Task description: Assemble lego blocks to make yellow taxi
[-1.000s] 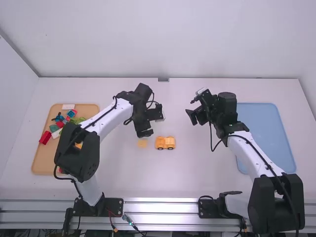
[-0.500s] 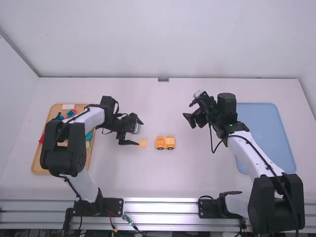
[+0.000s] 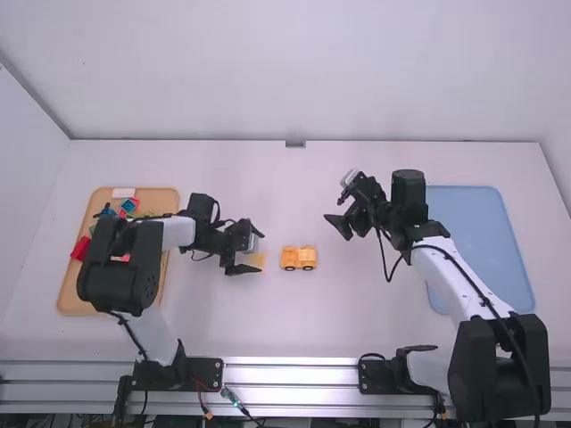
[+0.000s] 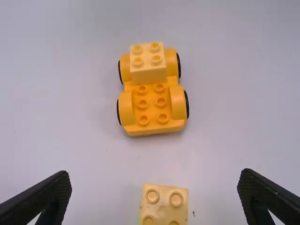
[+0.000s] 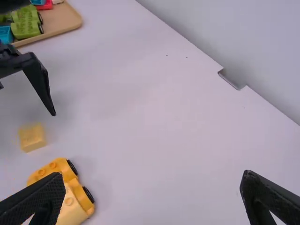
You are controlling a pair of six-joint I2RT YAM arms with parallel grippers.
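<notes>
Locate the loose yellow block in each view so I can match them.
High view: block left of the wheeled base.
Left wrist view: block framed between the left arm's open jaws.
Right wrist view: block between those jaws and the base.
Shared landmark: wheeled base.

Has smooth white links (image 3: pixel 451 290) between bulky, rounded matte-black joints (image 3: pixel 477 379). Trails thin black cables (image 3: pixel 386 267) in loops along both arms. Stands on black base plates (image 3: pixel 207 371). Ends in black, tapering fingers (image 5: pixel 40 201), with a finely textured surface.
</notes>
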